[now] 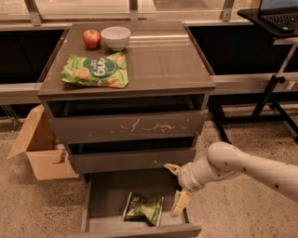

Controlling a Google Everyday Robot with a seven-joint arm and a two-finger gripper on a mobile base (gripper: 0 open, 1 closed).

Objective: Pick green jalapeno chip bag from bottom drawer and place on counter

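Note:
The green jalapeno chip bag (pixel 143 208) lies flat on the floor of the open bottom drawer (pixel 104 200), towards its front middle. My gripper (pixel 176 188) reaches in from the right, over the drawer's right side, just right of the bag and a little above it. Its two fingers (pixel 180 202) are spread apart and nothing is between them. The counter (pixel 163 56) is the flat top of the cabinet, above.
On the counter lie a larger bright green bag (pixel 97 70), a red apple (pixel 91 38) and a white bowl (pixel 115 36). The scratched top drawer front (pixel 125 128) and the middle drawer are shut. An open cardboard box (pixel 39 148) stands left of the cabinet. A stand with a laptop (pixel 279 11) is at the right.

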